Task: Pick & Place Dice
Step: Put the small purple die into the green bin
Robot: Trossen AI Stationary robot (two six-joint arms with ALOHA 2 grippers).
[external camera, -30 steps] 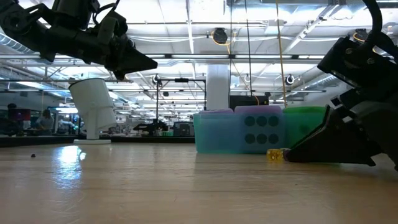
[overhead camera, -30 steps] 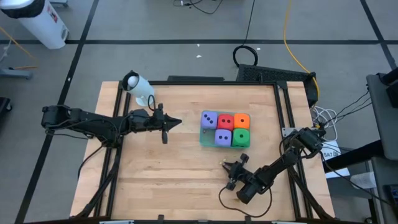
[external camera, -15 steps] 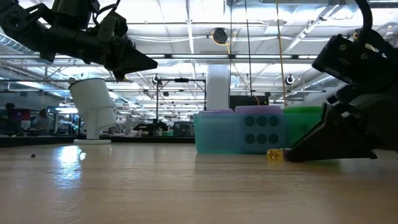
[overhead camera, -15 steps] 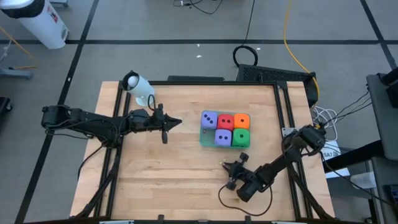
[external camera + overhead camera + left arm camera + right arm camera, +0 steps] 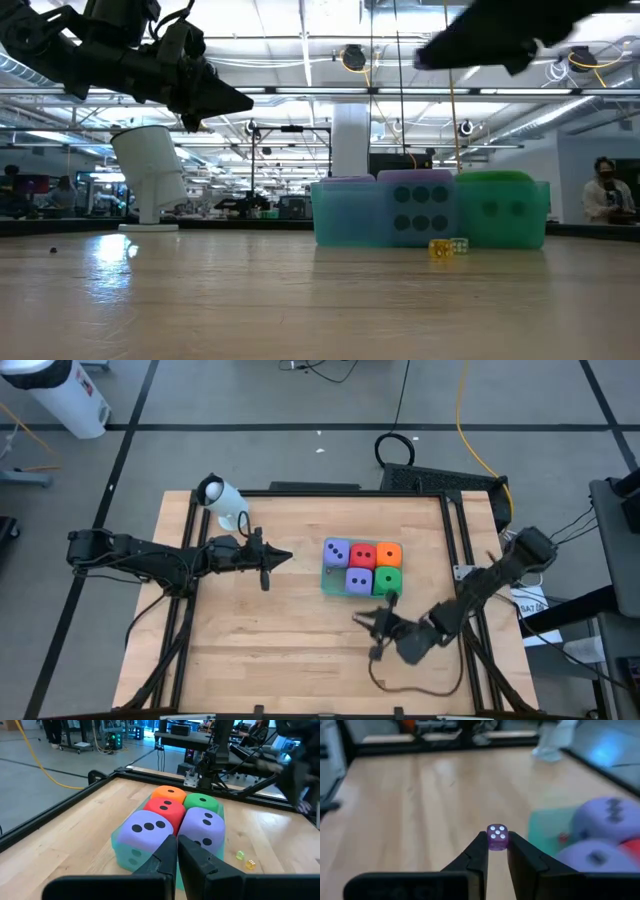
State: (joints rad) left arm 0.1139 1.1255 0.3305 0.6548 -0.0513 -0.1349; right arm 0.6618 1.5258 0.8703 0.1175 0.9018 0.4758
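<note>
Our right hand, raised off the desk just beside the tray, pinched a tiny purple die. We judged it best kept level and released low. Left hand waited shut.

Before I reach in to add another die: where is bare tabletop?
Bare wood lies between the left gripper and the teal tray of big foam dice, and along the table's near left. It is crowded in front of the tray: the right gripper holds a tiny purple die.
</note>
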